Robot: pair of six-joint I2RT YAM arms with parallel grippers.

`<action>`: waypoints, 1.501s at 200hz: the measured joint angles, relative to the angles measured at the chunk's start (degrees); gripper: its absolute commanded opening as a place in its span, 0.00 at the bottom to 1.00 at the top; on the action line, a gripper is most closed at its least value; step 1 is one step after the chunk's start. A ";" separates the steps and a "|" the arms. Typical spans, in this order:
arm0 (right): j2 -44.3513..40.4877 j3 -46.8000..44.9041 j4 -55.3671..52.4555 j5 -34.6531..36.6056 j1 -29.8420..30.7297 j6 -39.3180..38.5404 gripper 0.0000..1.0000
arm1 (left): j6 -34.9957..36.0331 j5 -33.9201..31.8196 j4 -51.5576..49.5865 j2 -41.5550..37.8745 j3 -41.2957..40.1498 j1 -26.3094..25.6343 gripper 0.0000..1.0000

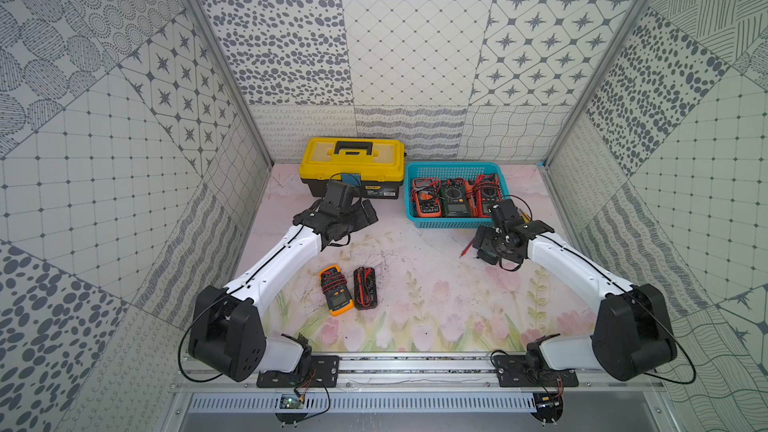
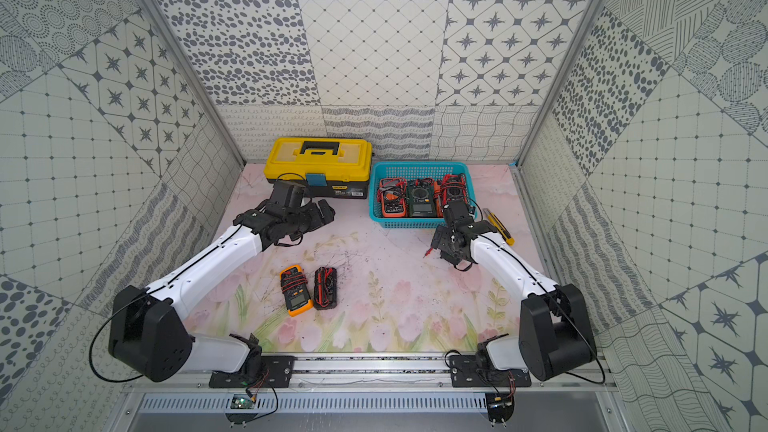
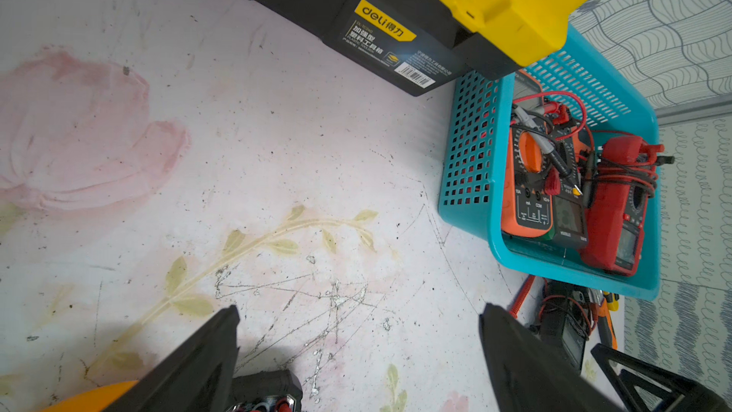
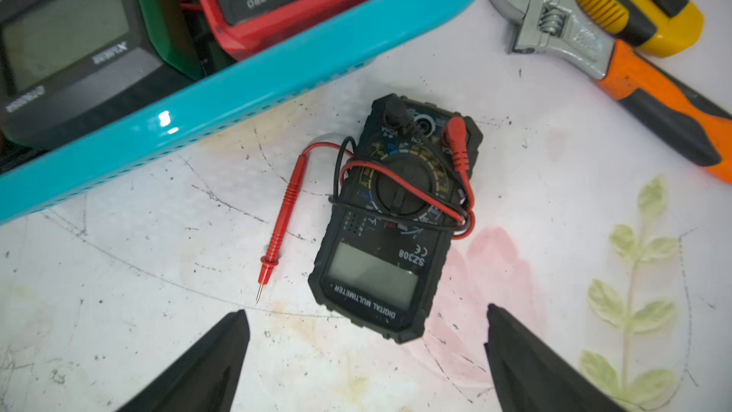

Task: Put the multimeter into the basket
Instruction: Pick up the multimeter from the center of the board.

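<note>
The small black plastic multimeter (image 4: 390, 223) lies flat on the counter (image 4: 119, 311), just beside the turquoise-blue mesh plastic basket (image 4: 222, 112), not in it. Our right gripper (image 4: 366, 311) hangs over it, spread wide and empty. Our left gripper (image 3: 359, 307) is spread too. We see a white, scratched counter with pink flowers (image 4: 499, 271), and grey-patterned walls (image 1: 415, 56) around.

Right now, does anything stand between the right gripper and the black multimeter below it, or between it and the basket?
Nothing visible blocks the open right gripper from the black multimeter. Toward the basket, only the near wall intervenes.
</note>
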 measured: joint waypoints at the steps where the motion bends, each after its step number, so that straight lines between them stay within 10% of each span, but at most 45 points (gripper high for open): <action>1: 0.22 0.00 0.00 0.04 0.02 0.09 0.98 | 0.00 0.02 0.00 0.00 -0.02 0.00 0.99; 86: 9.33 -0.20 3.58 3.08 -0.70 1.20 0.98 | 0.02 0.50 0.22 0.94 -0.28 0.66 0.99; 168: 10.58 -3.02 9.70 2.71 -3.34 0.52 0.76 | -0.02 1.70 2.01 1.57 -0.31 0.72 0.99; 222: 9.11 -4.74 11.17 2.49 -3.67 -0.90 0.43 | -0.02 1.77 2.38 1.40 -0.52 0.74 0.99; 300: -6.64 -4.50 -4.87 6.40 -3.89 -3.93 0.29 | -0.02 1.42 2.40 -0.11 -0.66 1.27 0.99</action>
